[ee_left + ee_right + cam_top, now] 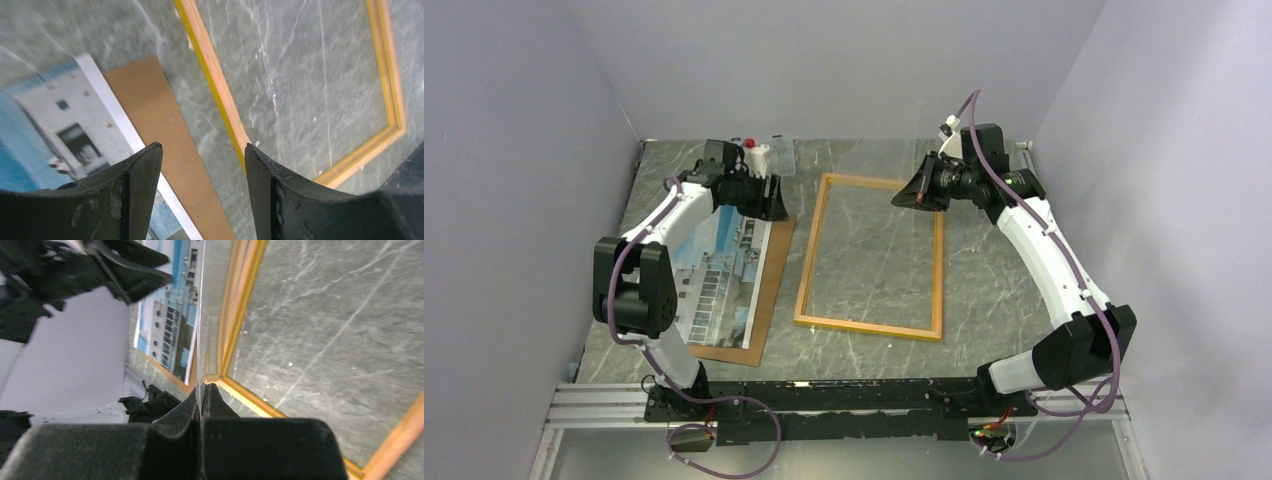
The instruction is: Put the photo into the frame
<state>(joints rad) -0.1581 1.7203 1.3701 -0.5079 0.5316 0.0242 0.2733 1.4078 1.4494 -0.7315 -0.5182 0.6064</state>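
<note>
the grey marble bench [864, 350] carries the frame [869, 327] lying flat at its middle, marble showing through its opening. just left of it, apart, lies a brown backing board [769, 290] with the photo [724, 290] flat on top. the left gripper [202, 150] hangs over the photo's far end, jaws apart and holding nothing. the right gripper [201, 387], over the frame's far right corner, has its jaws closed tip to tip. a thin clear edge runs up from them; gripped or not, i cannot tell. a small clear box [774, 155] sits at the far edge.

From above and behind we look down on the whole table [994, 260]; our wrist views sit close, angled across it — both catch the frame [215, 85] and the photo [55, 115] lying beside it.
</note>
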